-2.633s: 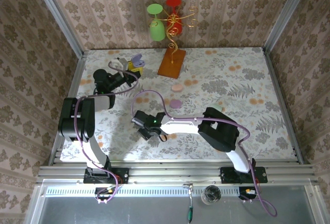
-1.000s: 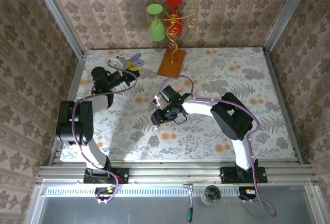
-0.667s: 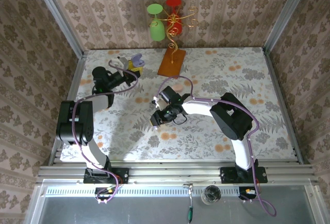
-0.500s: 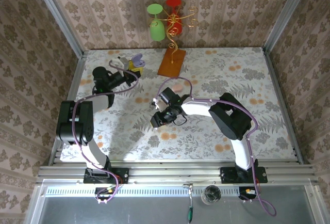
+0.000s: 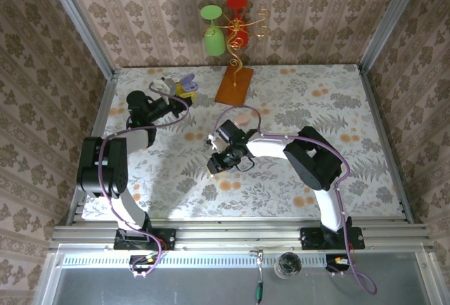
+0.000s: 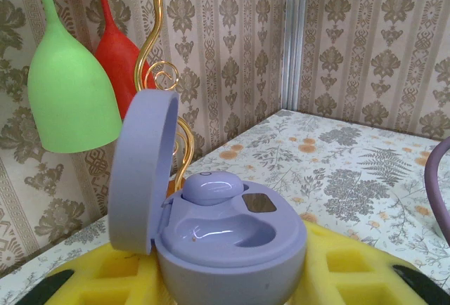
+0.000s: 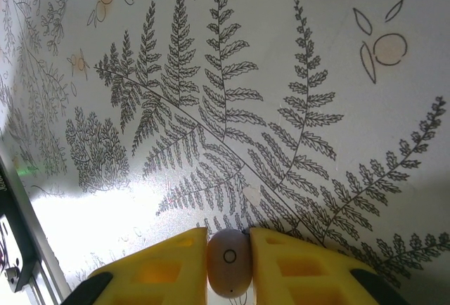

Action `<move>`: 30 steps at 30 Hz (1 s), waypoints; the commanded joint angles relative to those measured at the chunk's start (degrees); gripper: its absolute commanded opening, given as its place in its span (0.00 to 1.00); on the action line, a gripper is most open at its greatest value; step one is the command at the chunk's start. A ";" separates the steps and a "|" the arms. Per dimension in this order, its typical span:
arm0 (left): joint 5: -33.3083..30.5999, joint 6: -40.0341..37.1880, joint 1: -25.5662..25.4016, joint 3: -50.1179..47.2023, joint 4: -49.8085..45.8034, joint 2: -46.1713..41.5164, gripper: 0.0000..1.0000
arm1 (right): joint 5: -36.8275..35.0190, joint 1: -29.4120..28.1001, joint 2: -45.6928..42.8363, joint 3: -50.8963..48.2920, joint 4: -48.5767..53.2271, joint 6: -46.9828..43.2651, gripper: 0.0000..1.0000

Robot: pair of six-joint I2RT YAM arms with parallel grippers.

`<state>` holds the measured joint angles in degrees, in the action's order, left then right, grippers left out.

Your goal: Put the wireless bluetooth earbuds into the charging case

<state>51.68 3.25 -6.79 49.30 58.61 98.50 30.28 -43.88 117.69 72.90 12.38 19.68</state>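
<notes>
My left gripper [image 6: 232, 280] is shut on an open purple charging case [image 6: 235, 249], its yellow fingers [image 6: 105, 277] on either side of it. The lid [image 6: 140, 171] stands up on the left. One purple earbud [image 6: 213, 187] sits in the far slot; the near slot is empty. From above, this case [image 5: 187, 80] is at the back left. My right gripper [image 7: 228, 238] is shut on a tiny pinkish earbud [image 7: 228, 263] with a ring mark, low over the fern-patterned table [image 7: 232, 108]. In the top view the right gripper [image 5: 214, 165] is near the table's middle.
A gold wire stand on a brown base [image 5: 234, 85] holds a green glass [image 5: 213, 38] and a red glass [image 5: 238, 27] at the back. In the left wrist view the green glass [image 6: 70, 87] hangs just behind the case. Patterned walls close in the table.
The right gripper's jaws have closed onto the pinkish earbud, and its arm has shifted slightly. The left arm and purple case have stayed still.
</notes>
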 commanded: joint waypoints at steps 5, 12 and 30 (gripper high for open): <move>-1.47 -4.08 -1.56 -0.19 -0.37 -2.42 0.21 | -7.40 -0.36 -2.95 -1.65 3.35 0.92 0.21; -4.03 -7.51 -4.55 -4.00 1.86 -2.29 0.21 | -17.68 2.20 -15.09 -7.58 1.50 3.55 0.21; -5.53 -17.48 -18.48 -9.35 -7.18 -4.46 0.20 | -24.72 7.34 -40.92 -10.37 1.13 -4.39 0.18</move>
<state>46.19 -12.51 -23.55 40.88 52.73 95.50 6.59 -36.97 77.97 62.35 13.82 18.15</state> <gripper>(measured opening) 0.370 0.180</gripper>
